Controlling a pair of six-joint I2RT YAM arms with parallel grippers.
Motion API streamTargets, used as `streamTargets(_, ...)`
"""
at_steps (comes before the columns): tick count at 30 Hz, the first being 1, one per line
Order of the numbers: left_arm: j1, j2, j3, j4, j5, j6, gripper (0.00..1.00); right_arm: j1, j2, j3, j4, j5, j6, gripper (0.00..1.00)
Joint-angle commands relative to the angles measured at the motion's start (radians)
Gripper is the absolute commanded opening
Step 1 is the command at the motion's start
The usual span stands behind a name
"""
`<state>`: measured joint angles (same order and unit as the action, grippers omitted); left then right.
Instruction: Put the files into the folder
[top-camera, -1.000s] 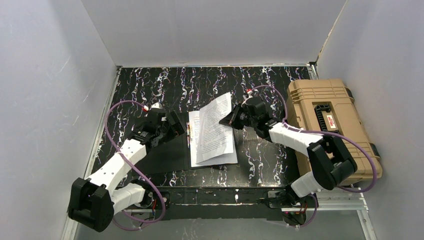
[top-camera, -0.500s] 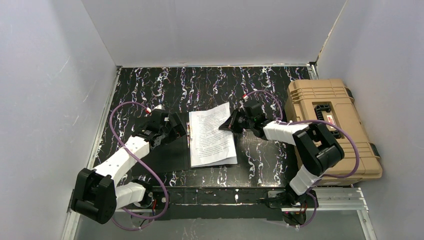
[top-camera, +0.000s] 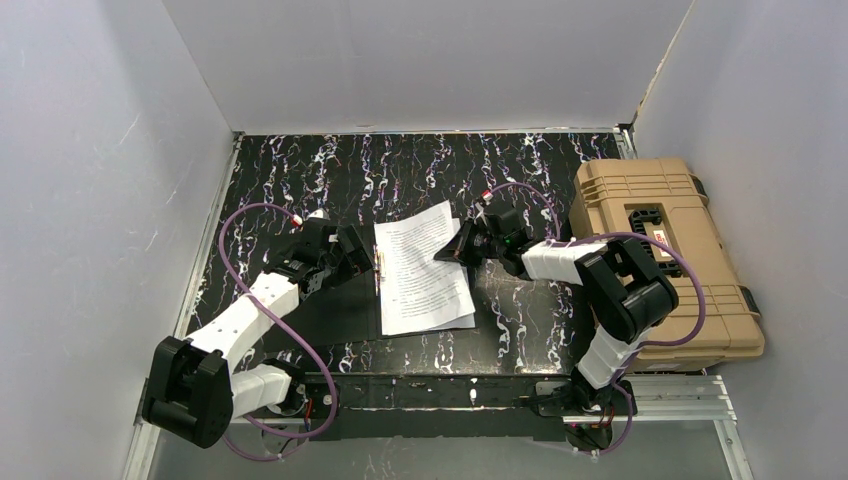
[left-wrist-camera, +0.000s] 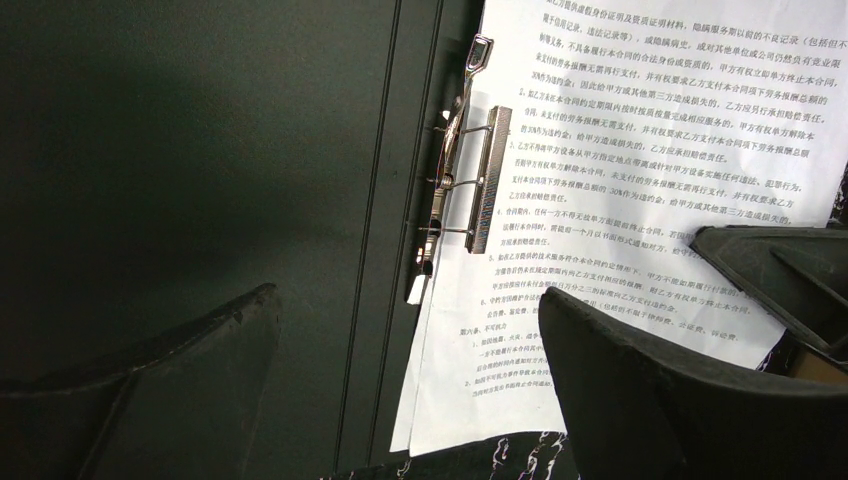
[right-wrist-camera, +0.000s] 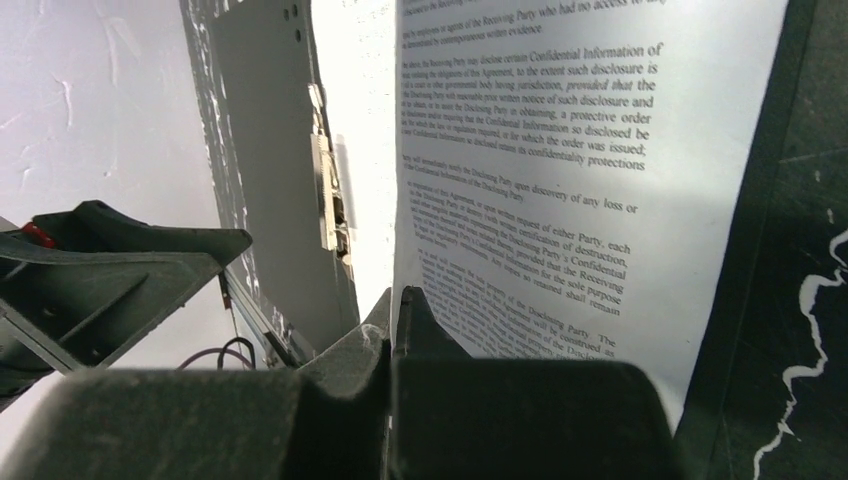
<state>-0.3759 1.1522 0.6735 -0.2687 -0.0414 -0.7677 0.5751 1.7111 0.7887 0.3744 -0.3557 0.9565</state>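
Note:
The folder (top-camera: 335, 312) lies open on the table with its black inside up and a metal clip (top-camera: 377, 268) along the spine. The files (top-camera: 420, 270) lie on its right half; the top sheet is tilted and its far right corner is lifted. My right gripper (top-camera: 452, 250) is shut on that sheet's right edge; the right wrist view shows the paper (right-wrist-camera: 560, 150) pinched between the closed fingers (right-wrist-camera: 395, 300). My left gripper (top-camera: 356, 256) is open and empty, just left of the clip. The left wrist view shows the clip (left-wrist-camera: 470, 180), the sheets (left-wrist-camera: 640, 170) and the folder's left half (left-wrist-camera: 200, 150).
A bulky tan plastic case (top-camera: 660, 250) with a black handle stands along the right edge of the table. White walls close in the left, back and right. A metal rail (top-camera: 480, 395) runs along the near edge by the arm bases.
My right gripper has lowered the held sheet, so it lies flatter over the stack. My left gripper has shifted slightly and stays open by the clip.

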Motion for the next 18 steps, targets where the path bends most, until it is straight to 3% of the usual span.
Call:
streamTargets(1,-0.001,-0.017,-0.011,0.002,-0.005,-0.002,0.98,-0.005,0.019,-0.002,0.091,-0.012,0.022,0.01)
streamTargets(7,0.000,-0.017,-0.011,0.001,-0.003,-0.002,0.98,-0.004,0.022,-0.018,0.116,-0.009,0.038,0.01)
streamTargets(11,0.000,-0.019,-0.011,0.002,-0.003,-0.002,0.98,-0.002,0.015,-0.023,0.120,-0.012,0.034,0.08)
streamTargets(18,0.000,-0.030,-0.009,-0.008,-0.006,-0.002,0.98,-0.002,-0.001,-0.018,0.076,0.002,-0.007,0.39)
